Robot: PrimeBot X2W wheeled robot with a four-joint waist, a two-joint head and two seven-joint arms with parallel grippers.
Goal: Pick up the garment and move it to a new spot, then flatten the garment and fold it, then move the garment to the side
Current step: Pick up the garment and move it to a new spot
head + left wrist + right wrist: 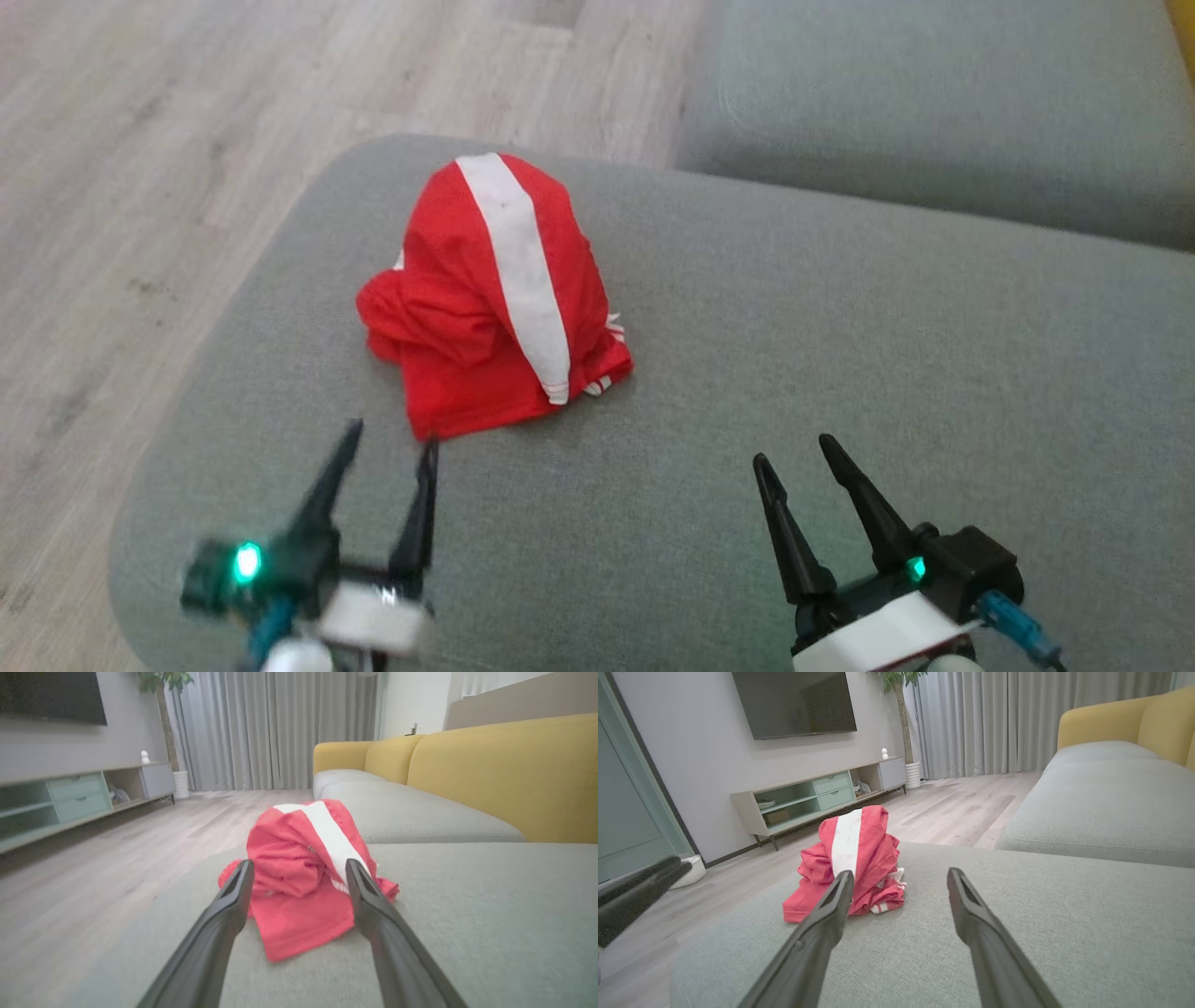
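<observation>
**A:** Where is the garment?

**B:** The red garment point(495, 299), white-striped, lies in a crumpled heap on the grey cushion point(840, 392), towards its far left corner and close to the wooden floor point(140, 187).

**A:** And the grippers?

**B:** From the head view, the left gripper point(392, 436) is spread wide and empty, just beside the heap's near edge. The right gripper point(794, 449) is equally wide and empty, off to the heap's right.

**A:** What do the wrist views add?

**B:** The left wrist view frames the heap between its fingers, with a yellow backrest point(504, 774) beyond. The right wrist view brings in a television point(794, 702), a low cabinet point(817, 795) and the left arm's dark finger at its left edge.
</observation>
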